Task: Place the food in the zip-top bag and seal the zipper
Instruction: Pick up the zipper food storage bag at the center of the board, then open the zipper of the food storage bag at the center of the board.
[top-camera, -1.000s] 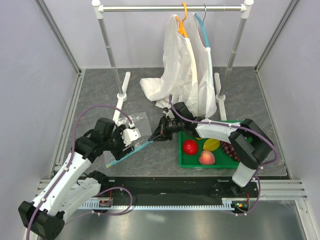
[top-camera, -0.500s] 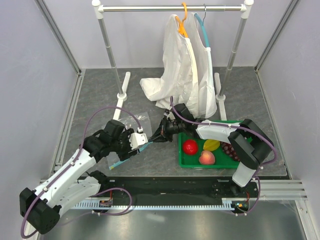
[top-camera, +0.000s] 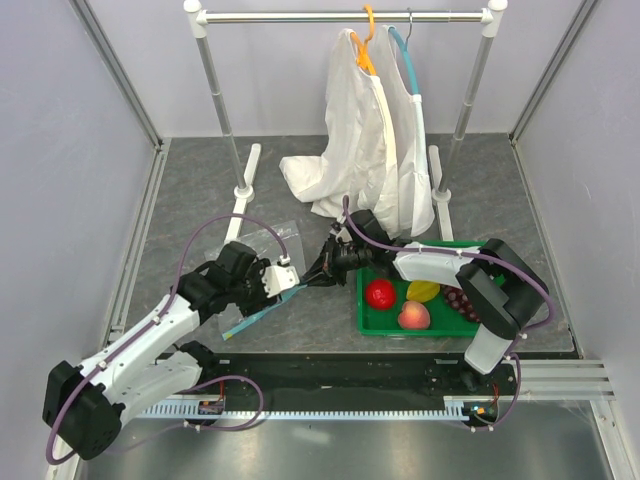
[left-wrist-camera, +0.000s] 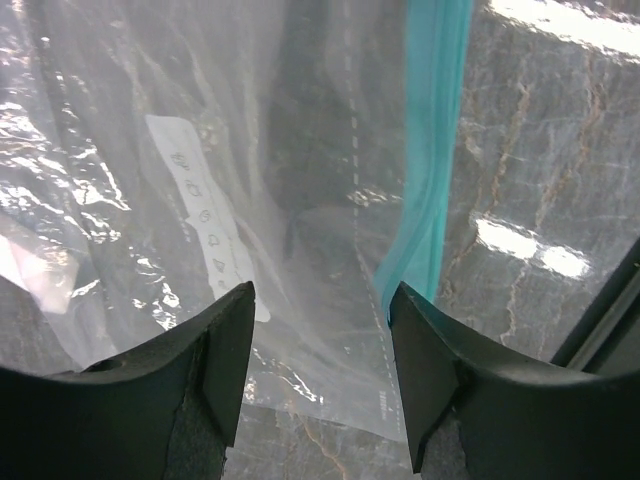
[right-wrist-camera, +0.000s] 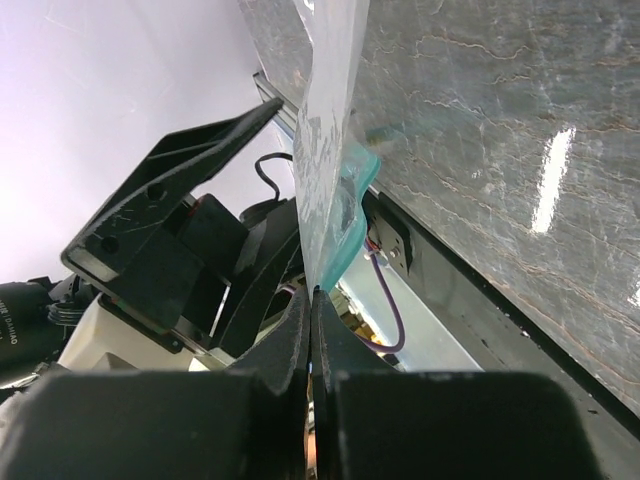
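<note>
The clear zip-top bag (top-camera: 262, 243) lies on the dark table left of centre, its teal zipper (top-camera: 256, 312) running along the near edge. My right gripper (top-camera: 314, 274) is shut on the bag's right corner and lifts that edge; in the right wrist view the film (right-wrist-camera: 330, 140) and the teal strip (right-wrist-camera: 358, 185) rise from the closed jaws (right-wrist-camera: 312, 292). My left gripper (top-camera: 284, 277) is open just over the bag; its view shows the film, the white label (left-wrist-camera: 205, 215) and the zipper (left-wrist-camera: 432, 190) between the fingers (left-wrist-camera: 320, 296). A red fruit (top-camera: 379, 294), yellow piece (top-camera: 423, 290), peach (top-camera: 413, 316) and grapes (top-camera: 458, 298) lie in the tray.
The green tray (top-camera: 364, 322) holding the food sits right of centre, beside the right arm. A clothes rack (top-camera: 345, 16) with white garments (top-camera: 365, 150) on an orange and a teal hanger stands at the back. Its base feet (top-camera: 243, 190) reach toward the bag.
My left arm has come down and its gripper has started closing over the bag. The right gripper keeps its hold on the bag corner.
</note>
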